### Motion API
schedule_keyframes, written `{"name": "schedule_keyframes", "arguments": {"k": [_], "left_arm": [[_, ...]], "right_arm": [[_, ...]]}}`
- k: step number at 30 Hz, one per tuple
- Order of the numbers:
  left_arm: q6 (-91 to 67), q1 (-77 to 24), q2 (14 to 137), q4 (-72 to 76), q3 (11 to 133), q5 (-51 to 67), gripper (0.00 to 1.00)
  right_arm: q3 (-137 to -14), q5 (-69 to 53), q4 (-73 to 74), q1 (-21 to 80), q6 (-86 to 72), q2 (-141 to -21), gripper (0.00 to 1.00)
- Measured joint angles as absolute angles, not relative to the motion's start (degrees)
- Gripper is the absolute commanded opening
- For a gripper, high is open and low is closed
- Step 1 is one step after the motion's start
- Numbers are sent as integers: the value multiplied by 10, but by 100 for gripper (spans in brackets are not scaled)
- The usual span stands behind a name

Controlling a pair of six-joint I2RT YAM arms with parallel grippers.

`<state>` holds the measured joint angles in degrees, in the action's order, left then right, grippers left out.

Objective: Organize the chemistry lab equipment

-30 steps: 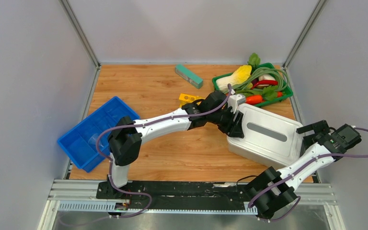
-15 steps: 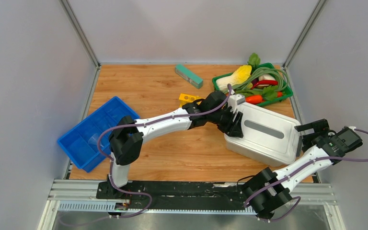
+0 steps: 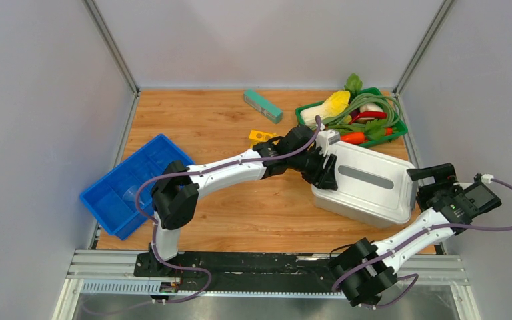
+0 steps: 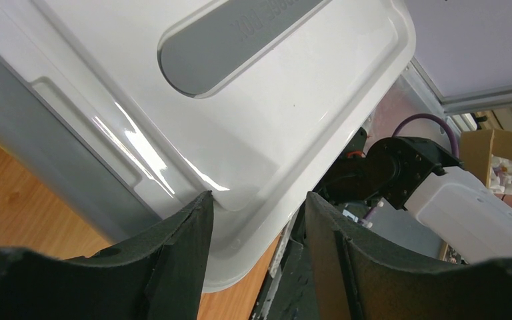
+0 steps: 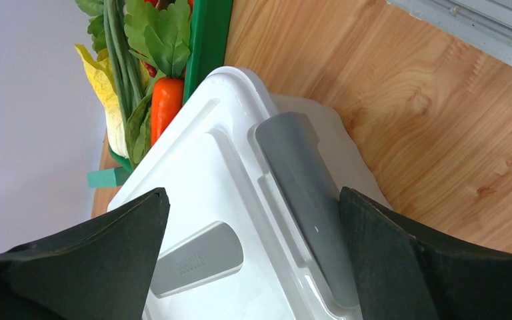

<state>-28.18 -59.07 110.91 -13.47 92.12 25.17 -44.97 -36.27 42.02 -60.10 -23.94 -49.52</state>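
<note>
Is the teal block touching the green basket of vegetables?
Apart. The top view shows bare wood between the teal block and the green basket.

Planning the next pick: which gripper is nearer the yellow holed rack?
Left. The left gripper is at the white box's near end, just beside the yellow holed rack; the right gripper is past the box's opposite end.
</note>
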Motion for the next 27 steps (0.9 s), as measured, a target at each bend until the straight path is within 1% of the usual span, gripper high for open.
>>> {"name": "schedule_keyframes", "arguments": {"k": [6, 13, 18, 23, 25, 27], "left_arm": [[-283, -590, 1109, -134, 921, 252, 61], [-286, -590, 1110, -133, 921, 253, 61], [-293, -588, 1111, -130, 921, 257, 61], [-296, -587, 1111, -130, 921, 258, 61], [-296, -587, 1111, -130, 921, 258, 61], [-297, -587, 1111, -130, 921, 258, 61]], "right_arm": [[-438, -356, 408, -597, -239, -487, 99], [-443, -317, 421, -574, -219, -487, 81], [-444, -287, 425, -558, -209, -487, 70], [-446, -250, 429, -544, -204, -488, 53], [-446, -237, 431, -541, -203, -489, 49], [-446, -223, 433, -536, -203, -489, 47]]}}
